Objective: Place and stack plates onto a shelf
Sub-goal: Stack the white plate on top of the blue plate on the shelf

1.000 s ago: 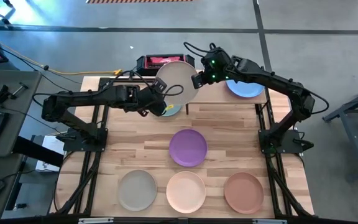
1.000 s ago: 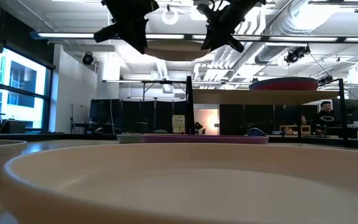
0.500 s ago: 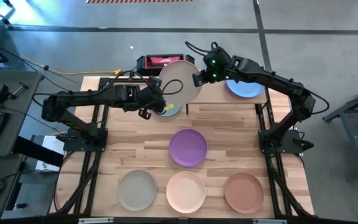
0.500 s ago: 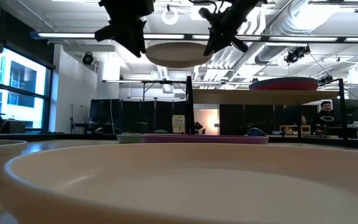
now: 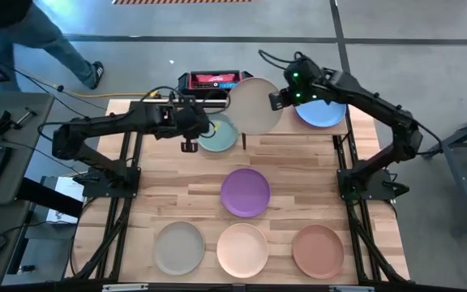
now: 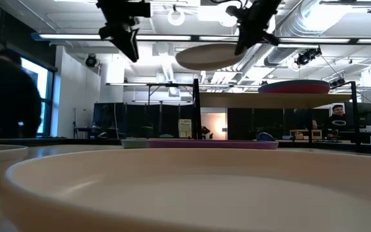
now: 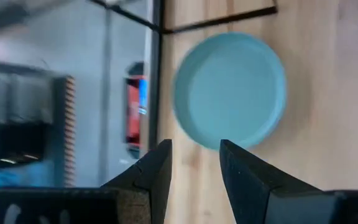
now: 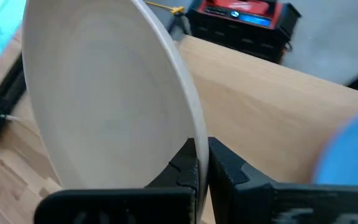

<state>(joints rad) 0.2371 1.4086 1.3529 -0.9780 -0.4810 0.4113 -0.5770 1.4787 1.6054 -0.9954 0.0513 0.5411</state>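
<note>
Right gripper (image 5: 277, 99) pinches the rim of the cream plate (image 5: 254, 105), held level above the left half of the shelf (image 5: 292, 134) at the far edge of the wooden table (image 5: 193, 191), with grey floor and a person (image 5: 24, 24) walking beyond. Right arm reaches in from the table's right side; left gripper (image 5: 189, 139), fingers (image 7: 154, 171) spread and empty, hovers just beside the pale teal plate (image 5: 217, 134) on the table. Blue plate (image 5: 323, 111) sits on the shelf's right half; purple plate (image 5: 245, 193) lies mid-table, and grey-beige (image 5: 179, 247), peach (image 5: 242, 250) and terracotta (image 5: 318, 251) plates line the near edge.
</note>
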